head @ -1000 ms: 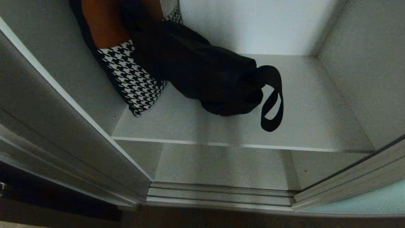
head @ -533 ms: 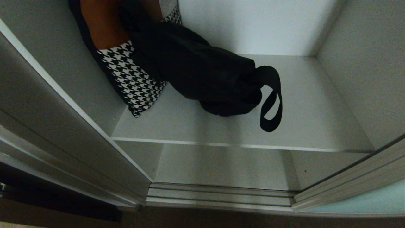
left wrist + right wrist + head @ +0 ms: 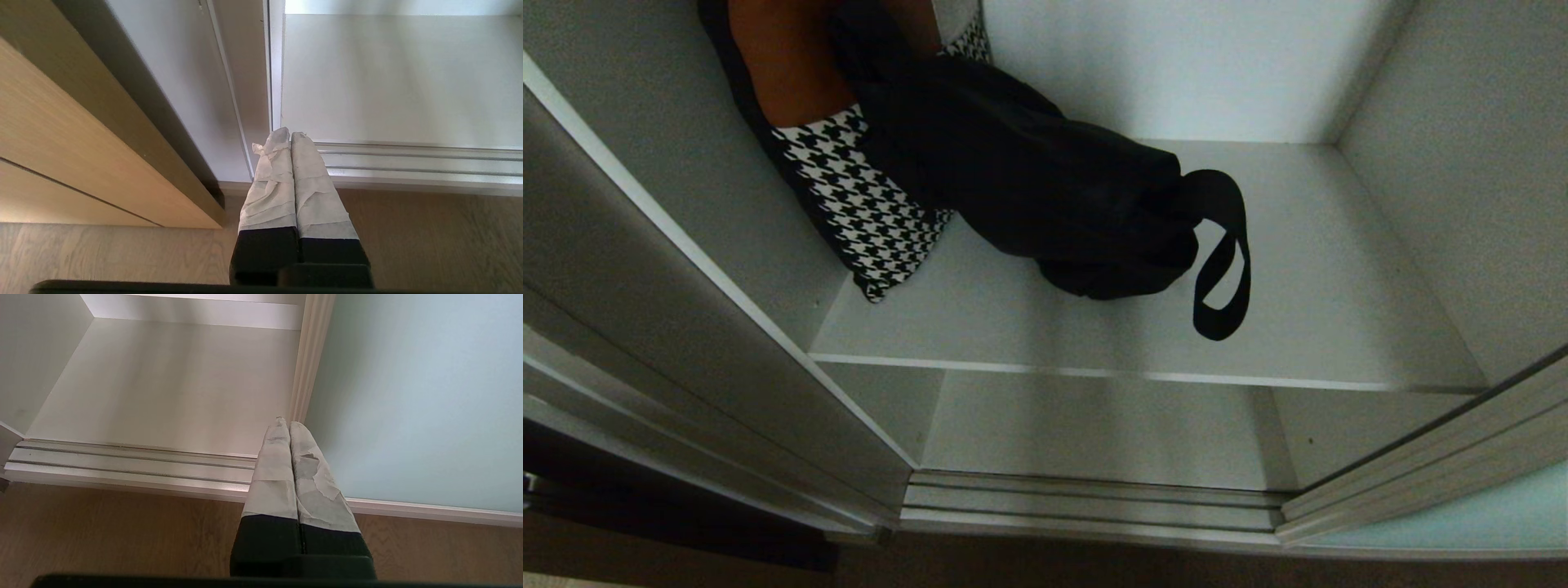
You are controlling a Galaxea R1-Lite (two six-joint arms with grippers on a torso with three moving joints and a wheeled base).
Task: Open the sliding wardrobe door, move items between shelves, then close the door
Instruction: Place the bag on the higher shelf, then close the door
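I see my left pincer and right pincer both pressed together, empty, low before the open wardrobe; frosted pale teal glass door beside the right one.

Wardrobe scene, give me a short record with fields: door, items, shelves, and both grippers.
door: sliding wardrobe door slid aside to the right, opening exposed
items: black bag lying against houndstooth piece, both on upper shelf
strap: bag's strap loop lies flat on that shelf
lower shelf: lower shelf has nothing visible on it
left gripper: left gripper shut, empty, outside by the bottom track
right gripper: right gripper shut, empty, near the door's frame edge
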